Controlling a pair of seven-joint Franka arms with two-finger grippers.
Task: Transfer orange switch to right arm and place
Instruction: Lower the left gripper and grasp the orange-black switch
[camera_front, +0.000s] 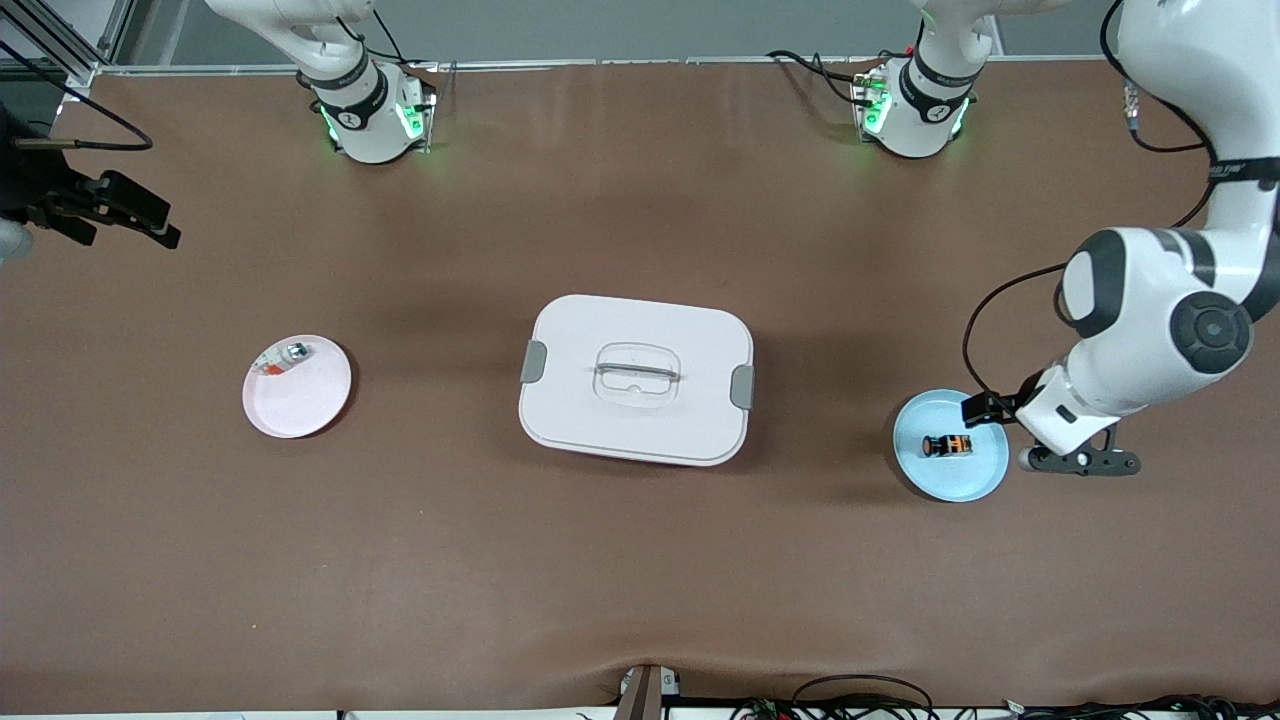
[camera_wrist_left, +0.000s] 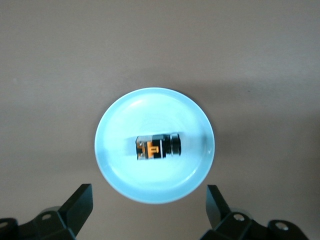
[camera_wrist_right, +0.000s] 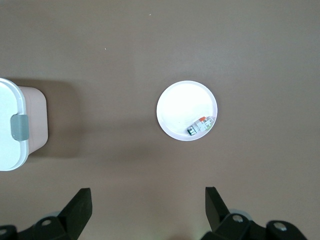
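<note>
The orange switch (camera_front: 947, 445) lies on its side on a small blue plate (camera_front: 975, 482) toward the left arm's end of the table. My left gripper (camera_front: 1080, 461) hovers open and empty just beside that plate, toward the left arm's end. In the left wrist view the switch (camera_wrist_left: 157, 148) lies at the middle of the plate (camera_wrist_left: 116, 170), with my left gripper (camera_wrist_left: 148, 205) spread wide just off the plate's rim. My right gripper (camera_front: 120, 212) waits open and empty in the air at the right arm's end of the table; it also shows in the right wrist view (camera_wrist_right: 148, 205).
A white lidded box (camera_front: 636, 380) with grey latches stands mid-table; its end shows in the right wrist view (camera_wrist_right: 11, 125). A pale pink plate (camera_front: 300, 400) toward the right arm's end holds a small silver-white-and-red piece (camera_front: 285, 355), also in the right wrist view (camera_wrist_right: 200, 125).
</note>
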